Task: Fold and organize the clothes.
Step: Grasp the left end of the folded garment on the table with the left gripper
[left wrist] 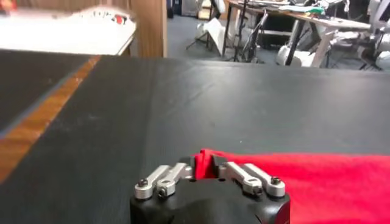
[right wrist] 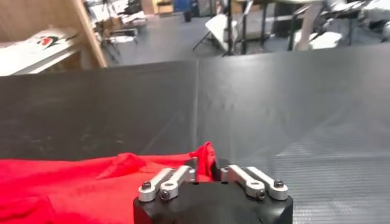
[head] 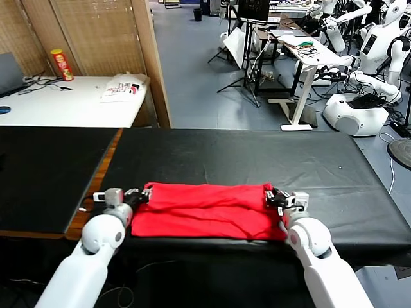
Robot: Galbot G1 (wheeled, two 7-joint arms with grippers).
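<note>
The red T-shirt (head: 205, 212) lies folded in a wide band near the front edge of the black table (head: 257, 160), plain side up. My left gripper (head: 142, 194) is closing on the shirt's left far corner; the pinched red fold shows in the left wrist view (left wrist: 206, 163). My right gripper (head: 272, 196) is shut on the shirt's right far corner, with the red cloth (right wrist: 205, 159) bunched between its jaws. The rest of the shirt (right wrist: 73, 189) spreads away from the right gripper. No print or tag shows.
A second black pad (head: 45, 173) lies to the left, across a wooden strip (head: 103, 186). A white table (head: 70, 102) behind holds a red can (head: 61, 64) and papers. Other robots and desks stand far back right (head: 359, 70).
</note>
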